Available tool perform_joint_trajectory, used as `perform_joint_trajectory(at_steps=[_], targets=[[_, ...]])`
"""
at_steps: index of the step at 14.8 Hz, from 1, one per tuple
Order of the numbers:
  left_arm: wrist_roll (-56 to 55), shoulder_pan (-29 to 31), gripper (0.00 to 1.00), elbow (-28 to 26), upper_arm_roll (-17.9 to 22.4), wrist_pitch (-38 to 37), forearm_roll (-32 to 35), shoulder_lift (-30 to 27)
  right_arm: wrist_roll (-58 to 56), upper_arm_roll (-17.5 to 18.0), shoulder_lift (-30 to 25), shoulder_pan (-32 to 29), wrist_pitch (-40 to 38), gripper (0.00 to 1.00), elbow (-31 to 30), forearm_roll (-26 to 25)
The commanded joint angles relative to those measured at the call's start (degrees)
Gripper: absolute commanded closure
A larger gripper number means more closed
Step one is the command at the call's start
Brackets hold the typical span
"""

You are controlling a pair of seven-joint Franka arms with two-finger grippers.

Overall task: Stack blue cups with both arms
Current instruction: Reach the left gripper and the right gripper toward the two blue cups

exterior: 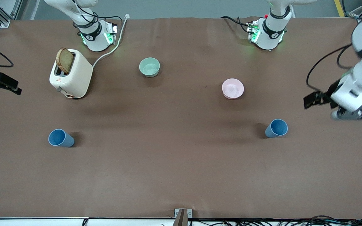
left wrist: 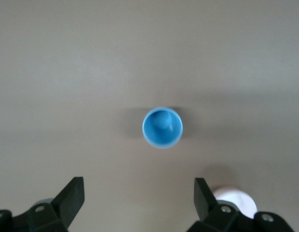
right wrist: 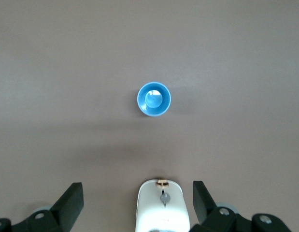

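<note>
Two blue cups stand upright and apart on the brown table. One cup (exterior: 61, 138) is toward the right arm's end; it shows in the right wrist view (right wrist: 154, 99). The other cup (exterior: 276, 128) is toward the left arm's end; it shows in the left wrist view (left wrist: 162, 127). My right gripper (exterior: 3, 84) hangs high at the table's edge, open and empty (right wrist: 138, 191). My left gripper (exterior: 314, 99) hangs high over its end of the table, open and empty (left wrist: 139, 186). Neither gripper touches a cup.
A white toaster (exterior: 71, 75) with a bread slice (exterior: 64, 60) stands near the right arm's base; it also shows in the right wrist view (right wrist: 161, 208). A mint-green bowl (exterior: 149, 67) and a pink bowl (exterior: 233, 88) sit farther from the camera than the cups.
</note>
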Motion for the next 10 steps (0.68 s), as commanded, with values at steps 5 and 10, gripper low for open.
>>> perform_joint_trajectory(at_steps=[5, 10], targets=[[0.62, 1.74, 0.01, -13.42, 0.00, 20.88, -0.05, 6.79, 0.20, 0.70, 7.32, -2.42, 20.61, 0.00, -12.49, -1.01], [0.63, 2.01, 0.17, -16.25, -0.09, 29.51, -0.22, 12.23, 0.03, 0.79, 17.51, -3.92, 31.86, 0.00, -13.73, -1.01]])
